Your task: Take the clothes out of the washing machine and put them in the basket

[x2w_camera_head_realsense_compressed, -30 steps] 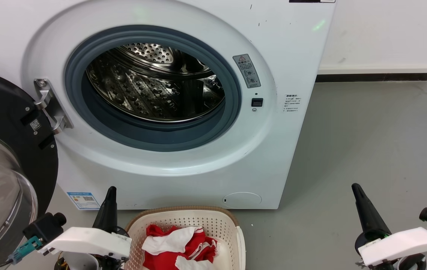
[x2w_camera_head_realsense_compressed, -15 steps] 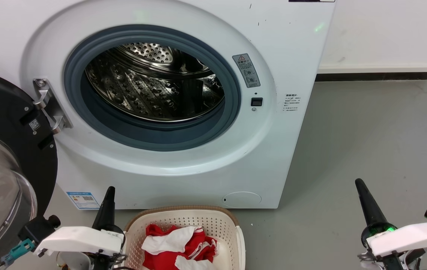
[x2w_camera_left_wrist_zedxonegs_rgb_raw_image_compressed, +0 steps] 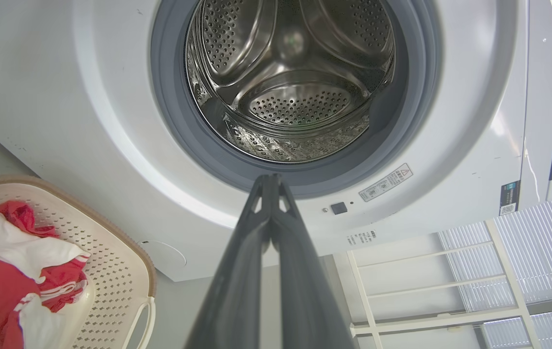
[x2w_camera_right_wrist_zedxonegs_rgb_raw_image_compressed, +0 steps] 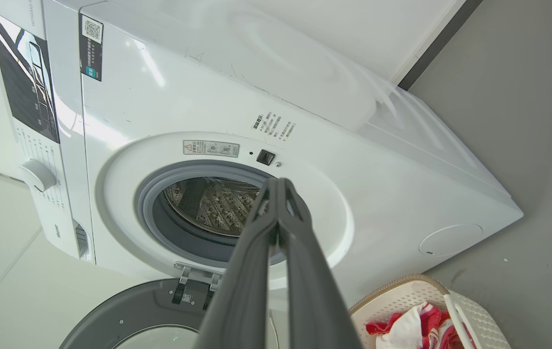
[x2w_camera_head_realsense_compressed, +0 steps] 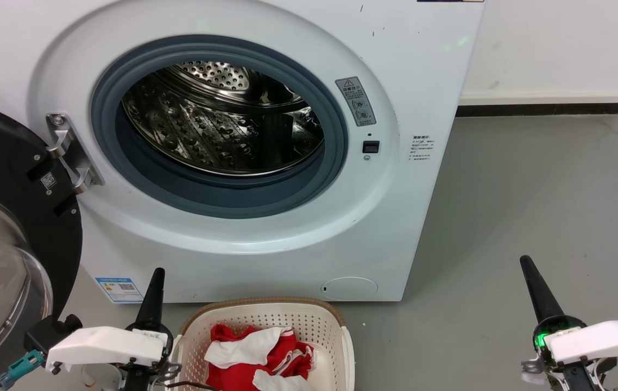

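Note:
The white washing machine stands open in front of me; what I see of its steel drum holds nothing. Red and white clothes lie in the cream basket on the floor before it. My left gripper is shut and empty, just left of the basket. Over bare floor at the lower right, my right gripper is shut too. In the left wrist view the left gripper points at the drum, with the clothes at lower left. The right gripper shows shut in its own wrist view.
The round glass door hangs open at the left, close to my left arm. Grey floor stretches to the right of the machine up to a white wall with a dark skirting. A white shelf frame appears in the left wrist view.
Both arms have barely moved, the right one drifting slightly right. The clothes and basket have not moved.

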{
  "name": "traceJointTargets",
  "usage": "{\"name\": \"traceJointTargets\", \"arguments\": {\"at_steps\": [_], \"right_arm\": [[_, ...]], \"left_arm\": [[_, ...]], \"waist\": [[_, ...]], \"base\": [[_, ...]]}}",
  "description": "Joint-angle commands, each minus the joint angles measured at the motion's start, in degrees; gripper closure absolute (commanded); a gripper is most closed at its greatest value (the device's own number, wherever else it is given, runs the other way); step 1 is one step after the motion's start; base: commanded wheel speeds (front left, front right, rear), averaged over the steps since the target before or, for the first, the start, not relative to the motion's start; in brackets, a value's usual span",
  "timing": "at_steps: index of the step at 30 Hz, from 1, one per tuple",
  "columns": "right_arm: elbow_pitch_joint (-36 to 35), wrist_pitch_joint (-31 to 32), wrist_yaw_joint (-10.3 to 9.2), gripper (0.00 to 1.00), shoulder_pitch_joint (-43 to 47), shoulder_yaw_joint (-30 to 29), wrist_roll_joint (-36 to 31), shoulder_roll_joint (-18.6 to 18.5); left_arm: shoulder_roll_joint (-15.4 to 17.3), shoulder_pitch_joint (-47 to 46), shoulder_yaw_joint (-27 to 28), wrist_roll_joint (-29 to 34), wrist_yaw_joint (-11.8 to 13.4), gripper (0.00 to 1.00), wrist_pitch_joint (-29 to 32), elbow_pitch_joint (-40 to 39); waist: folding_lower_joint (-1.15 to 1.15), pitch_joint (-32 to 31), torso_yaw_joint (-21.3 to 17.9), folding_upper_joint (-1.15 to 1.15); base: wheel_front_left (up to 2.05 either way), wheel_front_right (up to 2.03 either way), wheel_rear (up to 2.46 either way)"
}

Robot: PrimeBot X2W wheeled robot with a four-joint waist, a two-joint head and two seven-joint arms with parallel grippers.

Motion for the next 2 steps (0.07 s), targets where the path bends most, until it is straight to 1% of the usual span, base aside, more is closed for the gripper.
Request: {"name": "traceJointTargets", "arguments": {"at_steps": [1, 2], "right_arm": [[-0.09, 0.11, -0.01, 1.00, -1.41, -0.19, 1.10, -0.23], [0.08, 0.11, -0.01, 1.00, -1.53, -0.25, 1.71, -0.22]], "left_arm": [[-0.16, -1.51, 0.24, -1.03, -0.40, 1.00, 0.18, -0.10], [-0.20, -1.57, 0.35, -1.59, -0.49, 1.00, 0.31, 0.00]], "waist": [[0.00, 0.00, 0.00, 0.00], [0.00, 0.01, -0.01, 0.00]], "base": [[0.00, 0.00, 0.00], [0.00, 0.00, 0.00]]}}
